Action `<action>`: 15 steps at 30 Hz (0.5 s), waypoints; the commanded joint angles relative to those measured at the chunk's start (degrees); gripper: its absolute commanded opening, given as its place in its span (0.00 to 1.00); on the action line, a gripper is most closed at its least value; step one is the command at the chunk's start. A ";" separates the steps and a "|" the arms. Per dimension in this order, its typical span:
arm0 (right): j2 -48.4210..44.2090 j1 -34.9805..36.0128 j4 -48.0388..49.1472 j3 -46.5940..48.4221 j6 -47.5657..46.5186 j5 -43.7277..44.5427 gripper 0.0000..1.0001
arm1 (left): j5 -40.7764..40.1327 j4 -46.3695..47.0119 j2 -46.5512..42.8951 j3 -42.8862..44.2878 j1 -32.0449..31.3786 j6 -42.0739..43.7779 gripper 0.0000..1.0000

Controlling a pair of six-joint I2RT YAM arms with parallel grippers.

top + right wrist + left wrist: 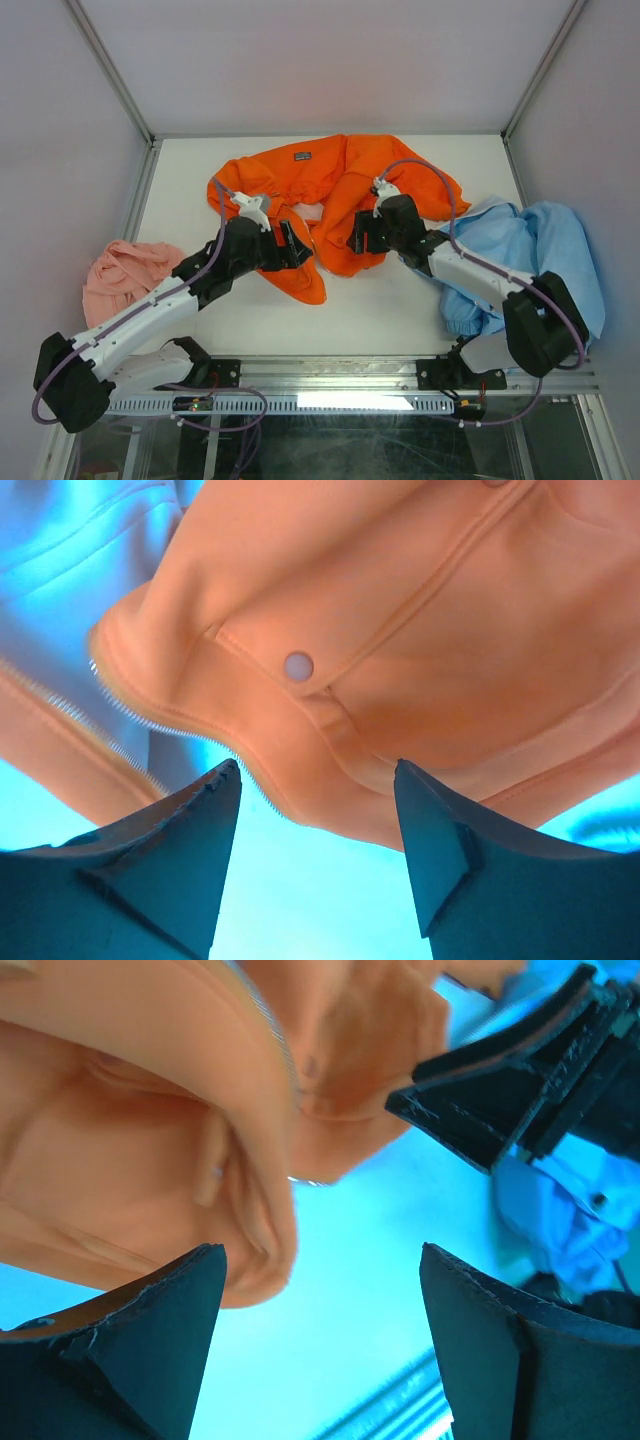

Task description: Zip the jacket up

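The orange jacket (330,190) lies crumpled and open at the back middle of the table, its dark collar label (302,155) showing. My left gripper (297,245) is open over the jacket's lower left flap; in the left wrist view (320,1290) nothing is between the jaws and orange fabric (130,1150) lies just beyond the left finger. My right gripper (357,237) is open over the lower right flap. In the right wrist view (318,780) the zipper teeth (130,712) run along the jacket's hem (330,790), with a snap button (298,665) above. Nothing is held.
A light blue garment (545,250) is bunched at the right under the right arm. A salmon-pink cloth (125,270) lies at the left edge. Bare white table (380,310) lies in front of the jacket. Enclosure walls stand at the back and sides.
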 commanded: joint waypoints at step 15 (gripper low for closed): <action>-20.17 -0.34 5.06 -14.12 4.00 8.65 0.70 | -13.27 24.62 26.02 1.91 -17.66 -14.20 0.82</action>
